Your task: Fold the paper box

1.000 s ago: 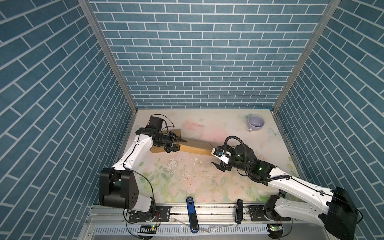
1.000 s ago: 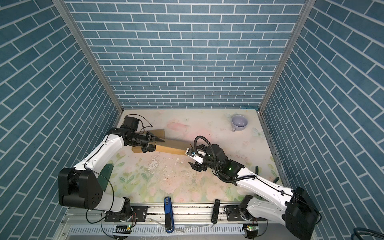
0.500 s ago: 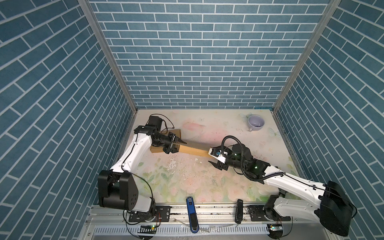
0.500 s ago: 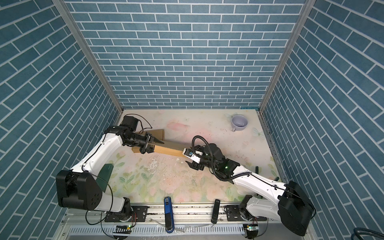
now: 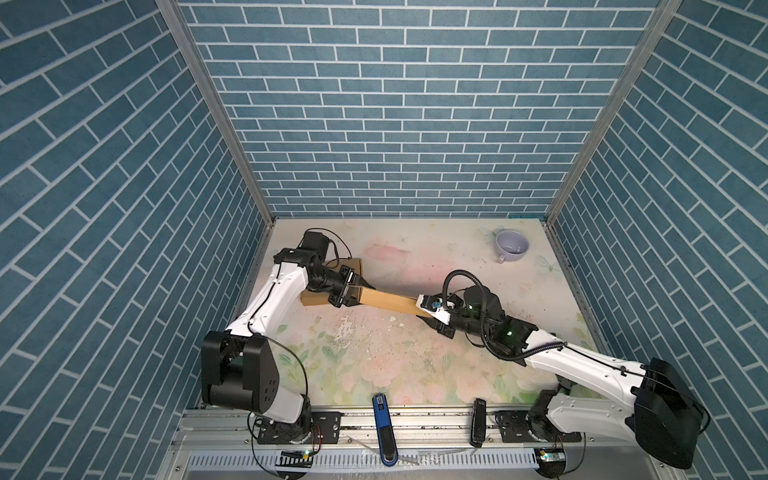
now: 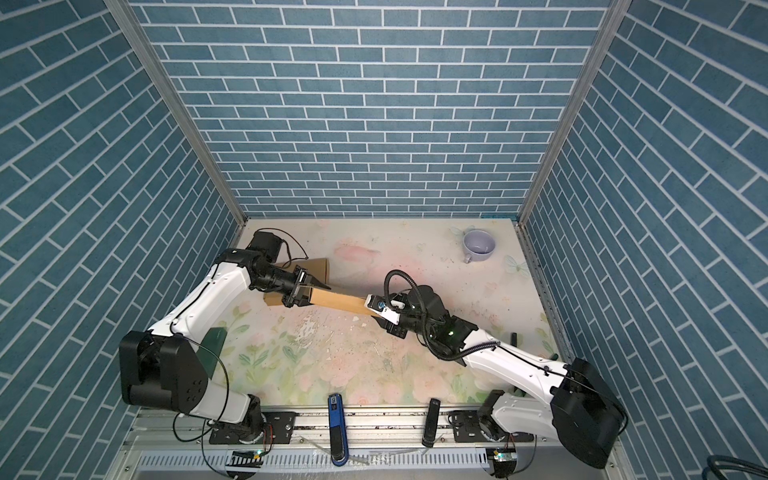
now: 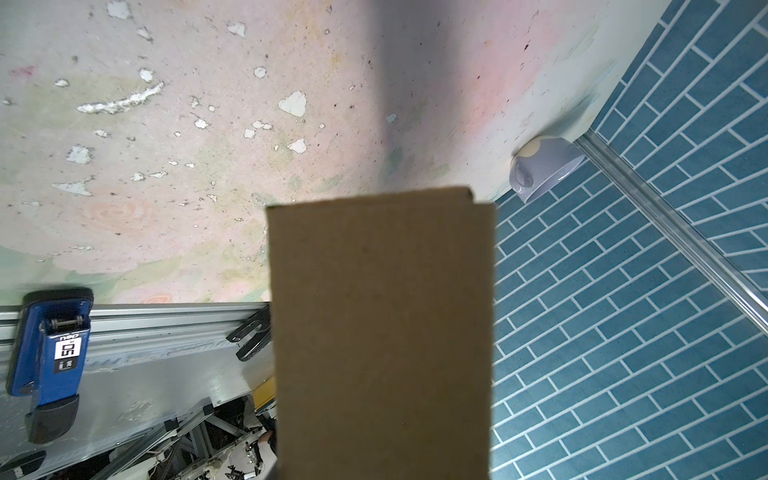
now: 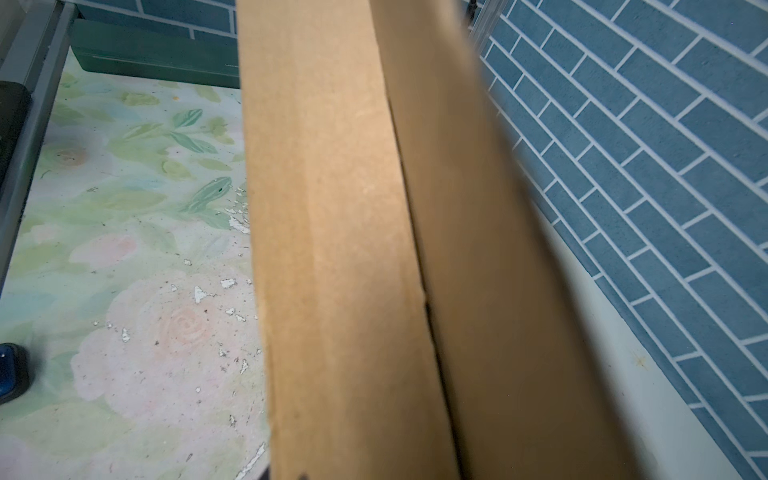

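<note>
This is a robotics lab test cell. Blue brick-print panels (image 5: 399,124) on aluminium posts (image 5: 216,112) wall in a worn floral tabletop (image 5: 374,365) from 9 through 12 to 3 o'clock. An aluminium rail (image 5: 432,419) at 6 o'clock carries a blue clamp (image 5: 384,432), with the left arm (image 5: 272,307) based at 7 and the right arm (image 5: 582,370) at 5.

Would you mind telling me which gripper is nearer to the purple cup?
Right. The right gripper is at the end of the paper box nearer the purple cup; the left gripper grips the opposite end, farther left.

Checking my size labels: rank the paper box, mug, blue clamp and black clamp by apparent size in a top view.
1. paper box
2. blue clamp and mug: too close to rank
3. black clamp
</note>
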Robot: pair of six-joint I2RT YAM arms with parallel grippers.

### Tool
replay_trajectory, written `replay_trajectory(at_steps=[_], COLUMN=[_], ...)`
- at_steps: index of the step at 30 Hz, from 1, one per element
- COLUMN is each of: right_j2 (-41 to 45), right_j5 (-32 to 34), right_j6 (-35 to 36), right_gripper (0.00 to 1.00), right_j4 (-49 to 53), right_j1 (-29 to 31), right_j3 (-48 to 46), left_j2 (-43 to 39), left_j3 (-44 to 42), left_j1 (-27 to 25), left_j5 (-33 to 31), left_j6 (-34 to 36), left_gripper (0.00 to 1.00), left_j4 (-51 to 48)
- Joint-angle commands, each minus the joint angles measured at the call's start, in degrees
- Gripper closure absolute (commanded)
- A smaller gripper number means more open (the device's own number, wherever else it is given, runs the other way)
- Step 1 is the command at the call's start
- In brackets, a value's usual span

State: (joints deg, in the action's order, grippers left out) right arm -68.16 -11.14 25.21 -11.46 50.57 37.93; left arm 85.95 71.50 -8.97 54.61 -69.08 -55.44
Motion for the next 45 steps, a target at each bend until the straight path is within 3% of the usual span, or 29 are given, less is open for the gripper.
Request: replay_trajectory(at_steps=[1,6,14,17,19,22,23,31,35,40,45], right_j2=[-0.93,-0.09,1.6,2.38,2.82,3.29,3.4,5.72,7.09,8.32,9.01], right_j5=[-2.83,-2.66,-1.84,-0.95,-0.61,0.04,0.28,1.97,2.61,2.09,2.23], right_j6=[-0.34,-0.06,0.58,0.9,1.2,1.58,1.84,2.36,1.55,-2.83,-5.59], right_gripper=[0.63,0.78,0.87,0.89,0.9,0.91,0.92,0.94,0.95,0.96,0.96], right_j4=[-5.72,-5.8,-3.59,-3.14,-2.5,-1.69,-1.15,3.58,8.0,14.29,23.79], right_j1=[0.77,0.84,0.76,0.77,0.67,0.79,0.8,0.78,0.85,0.82,0.98], right_j3=[0.24,-0.22,-0.4,-0.59,-0.59,-0.54,-0.51,-1.19,-1.0,-0.3,1.32], left_j2=[0.2,-0.48,-0.95,-1.09,-1.12,-1.15,-1.2,-2.71,-3.13,-0.26,0.0], left_j3=[1.24,-0.08,-1.88,-2.41,-2.9,-4.19,-4.52,-5.61,-2.67,8.47,13.43], left_j1=[-2.89,-2.88,-2.89,-2.89,-2.75,-2.09,-1.33,9.59,14.06,14.6,13.17], left_j5=[2.73,3.31,4.81,4.98,5.37,5.51,5.34,1.95,-4.75,-11.28,-13.67], left_j6=[1.23,-1.67,-4.97,-5.63,-5.72,-6.12,-6.01,-4.79,-2.44,12.19,28.84], left_gripper=[1.0,0.92,0.49,0.42,0.27,0.23,0.16,0.12,0.15,0.35,0.38], left_j4=[-1.07,2.77,8.14,10.08,11.0,13.4,13.99,20.83,25.07,18.61,15.11])
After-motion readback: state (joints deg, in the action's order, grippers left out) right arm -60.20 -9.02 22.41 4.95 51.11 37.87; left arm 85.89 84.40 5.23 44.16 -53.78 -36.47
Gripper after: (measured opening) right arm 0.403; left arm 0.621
